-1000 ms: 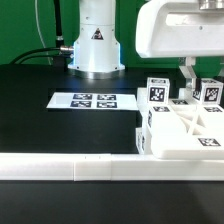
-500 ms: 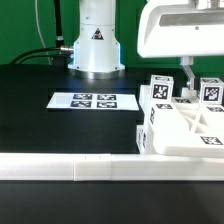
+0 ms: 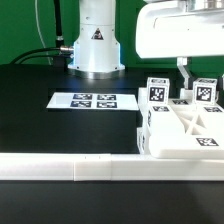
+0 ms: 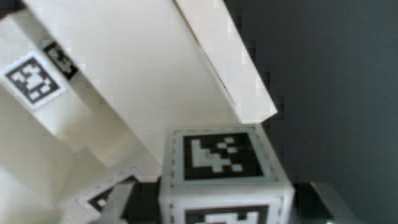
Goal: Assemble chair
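Observation:
The chair's parts stand bunched at the exterior view's right: an X-braced white panel [image 3: 188, 127] with tagged white blocks behind it, one [image 3: 157, 92] to the left of my gripper [image 3: 198, 76]. A second tagged piece, a white square leg [image 3: 207, 91], sits right under the gripper. The wrist view has this leg's tagged end [image 4: 222, 160] between the two dark fingers [image 4: 334, 200], so the gripper [image 4: 228, 203] is shut on it. A slanted white bar of the panel [image 4: 222, 50] runs beyond the leg. The far finger is hidden in the exterior view.
The marker board [image 3: 82, 101] lies flat on the black table in front of the robot base [image 3: 95, 45]. A long white border rail [image 3: 70, 167] runs along the table's front edge, touching the chair parts at its right end.
The gripper and the tagged leg turned in place. The grip has closed and the other parts have kept their places.

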Robot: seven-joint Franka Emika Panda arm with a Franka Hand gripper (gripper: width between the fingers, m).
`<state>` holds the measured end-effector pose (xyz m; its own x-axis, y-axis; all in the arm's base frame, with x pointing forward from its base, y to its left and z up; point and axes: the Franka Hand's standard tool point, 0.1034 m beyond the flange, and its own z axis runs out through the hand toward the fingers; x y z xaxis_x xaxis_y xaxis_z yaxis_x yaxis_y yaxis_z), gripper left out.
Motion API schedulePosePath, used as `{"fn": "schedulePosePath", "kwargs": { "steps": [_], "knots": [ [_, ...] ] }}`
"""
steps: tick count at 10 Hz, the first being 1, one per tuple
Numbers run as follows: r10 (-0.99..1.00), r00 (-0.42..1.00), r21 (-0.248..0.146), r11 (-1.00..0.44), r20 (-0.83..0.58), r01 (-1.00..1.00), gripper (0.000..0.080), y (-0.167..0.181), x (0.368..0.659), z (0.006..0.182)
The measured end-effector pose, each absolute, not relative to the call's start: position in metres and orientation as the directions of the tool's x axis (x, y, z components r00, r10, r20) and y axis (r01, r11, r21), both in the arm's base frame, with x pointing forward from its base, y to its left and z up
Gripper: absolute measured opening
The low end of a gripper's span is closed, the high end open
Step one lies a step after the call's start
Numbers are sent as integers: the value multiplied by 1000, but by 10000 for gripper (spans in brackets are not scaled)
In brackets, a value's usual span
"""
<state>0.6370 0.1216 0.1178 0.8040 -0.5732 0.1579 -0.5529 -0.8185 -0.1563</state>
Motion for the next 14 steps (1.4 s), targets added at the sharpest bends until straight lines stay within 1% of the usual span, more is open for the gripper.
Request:
{"fn": "schedulePosePath", "kwargs": {
  "steps": [3, 5, 7, 9, 10, 11, 12, 13, 14],
  "knots": [
    [-733, 670, -191, -678, 115, -710, 285, 122, 637, 118],
    [-873, 484, -218, -485, 59, -847, 285, 124, 635, 118],
    [-949, 315, -231, -307, -1, -923, 285, 124, 634, 118],
    [-981, 188, -231, -173, -45, -958, 285, 123, 634, 118],
    [-993, 85, -227, -64, -82, -972, 287, 123, 635, 118],
    [-994, 53, -225, -32, -90, -974, 287, 122, 635, 118],
    [-992, 94, -222, -74, -82, -972, 287, 122, 635, 119],
    [-989, 129, -213, -110, -78, -971, 353, 124, 634, 119],
    [-985, 151, -205, -132, -79, -970, 560, 126, 635, 119]
  ]
}}
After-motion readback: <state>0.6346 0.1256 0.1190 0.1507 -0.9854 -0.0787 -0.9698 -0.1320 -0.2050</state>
